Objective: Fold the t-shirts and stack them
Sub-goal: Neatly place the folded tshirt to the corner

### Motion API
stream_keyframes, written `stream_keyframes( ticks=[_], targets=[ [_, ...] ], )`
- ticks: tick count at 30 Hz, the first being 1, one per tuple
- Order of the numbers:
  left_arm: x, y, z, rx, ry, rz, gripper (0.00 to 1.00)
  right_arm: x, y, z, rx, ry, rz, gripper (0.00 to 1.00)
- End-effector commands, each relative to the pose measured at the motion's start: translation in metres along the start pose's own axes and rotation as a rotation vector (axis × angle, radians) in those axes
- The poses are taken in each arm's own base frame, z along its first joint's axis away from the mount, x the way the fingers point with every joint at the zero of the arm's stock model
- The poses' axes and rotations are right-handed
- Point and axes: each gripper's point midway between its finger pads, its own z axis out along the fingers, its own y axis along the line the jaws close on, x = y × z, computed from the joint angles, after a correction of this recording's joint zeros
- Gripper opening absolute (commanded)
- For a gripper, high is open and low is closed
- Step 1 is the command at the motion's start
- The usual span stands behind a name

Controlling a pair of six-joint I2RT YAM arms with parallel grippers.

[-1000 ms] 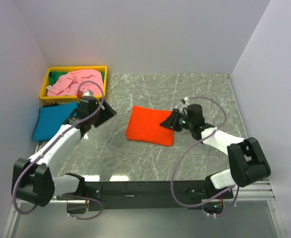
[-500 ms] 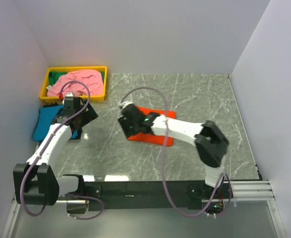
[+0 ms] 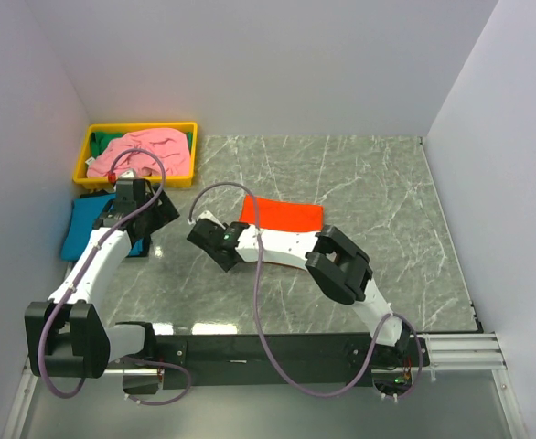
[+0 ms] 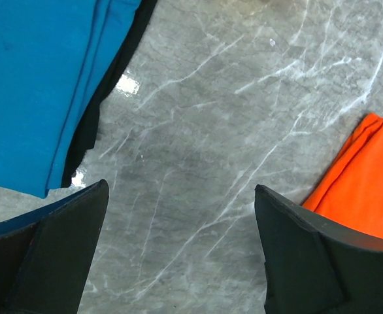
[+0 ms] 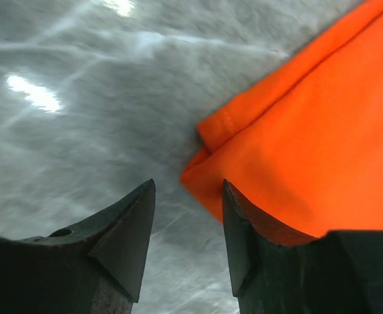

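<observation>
Right gripper (image 5: 187, 190): jaws partly parted and empty, at the 8 o'clock corner of the folded orange t-shirt (image 3: 282, 215). Left gripper (image 4: 180, 190): spread wide and empty above the desk (image 3: 369, 183), beside the teal t-shirt (image 3: 78, 229) at 9 o'clock. The pink t-shirt (image 3: 144, 151) lies heaped in the yellow tray (image 3: 135, 127) at 10 o'clock.

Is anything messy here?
Yes. The pink t-shirt lies crumpled in a heap in the yellow tray at the far left corner, with something green under it. The orange t-shirt and the teal t-shirt lie folded flat, apart from each other, not stacked.
</observation>
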Motion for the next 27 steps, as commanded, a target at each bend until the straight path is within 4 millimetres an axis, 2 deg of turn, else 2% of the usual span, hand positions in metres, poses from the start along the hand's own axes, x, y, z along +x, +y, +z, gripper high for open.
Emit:
stream_keyframes(
  ticks=[1,5,8,11,12,13,14,15,17,18,20,21,22,27],
  targets=[
    [-0.008,-0.007,-0.004,0.037,-0.017,0.02,0.99,-0.005,-0.015,0.002,0.11,-0.005,-0.046,0.52],
    [-0.008,-0.006,-0.004,0.037,-0.01,0.016,0.99,0.003,-0.018,0.014,0.149,0.026,-0.078,0.49],
    [-0.006,-0.007,-0.003,0.046,-0.002,0.021,0.99,0.004,-0.019,0.018,0.164,0.024,-0.096,0.42],
    [-0.001,-0.01,0.0,0.067,0.014,0.021,0.99,0.01,-0.024,0.018,0.184,0.027,-0.107,0.23],
    [0.002,-0.012,0.002,0.075,0.029,0.017,0.99,0.004,-0.026,0.013,0.175,0.003,-0.09,0.12],
    [0.005,-0.011,0.003,0.076,0.037,0.016,0.98,0.003,-0.026,0.01,0.166,-0.01,-0.08,0.07],
    [0.006,-0.012,0.005,0.076,0.045,0.015,0.98,0.012,-0.027,0.009,0.16,-0.005,-0.083,0.03],
    [0.009,-0.012,0.006,0.074,0.056,0.002,0.99,0.0,-0.028,-0.002,0.139,-0.057,-0.049,0.0],
    [0.019,-0.015,0.011,0.093,0.108,-0.014,0.99,0.004,-0.027,-0.006,0.105,-0.081,-0.021,0.0],
    [0.022,-0.019,0.012,0.107,0.124,-0.032,0.99,-0.004,-0.03,-0.019,0.089,-0.12,0.006,0.0],
    [0.036,-0.027,0.015,0.151,0.184,-0.064,0.99,-0.001,-0.025,-0.024,0.026,-0.148,0.059,0.0],
    [0.038,-0.033,0.016,0.179,0.192,-0.097,0.99,-0.009,-0.028,-0.036,0.0,-0.186,0.093,0.0],
    [0.048,-0.033,0.019,0.188,0.222,-0.116,0.99,-0.009,-0.03,-0.038,-0.017,-0.198,0.115,0.0],
    [0.081,-0.067,0.017,0.318,0.346,-0.19,0.99,-0.011,-0.033,-0.053,-0.085,-0.252,0.201,0.0]
  ],
)
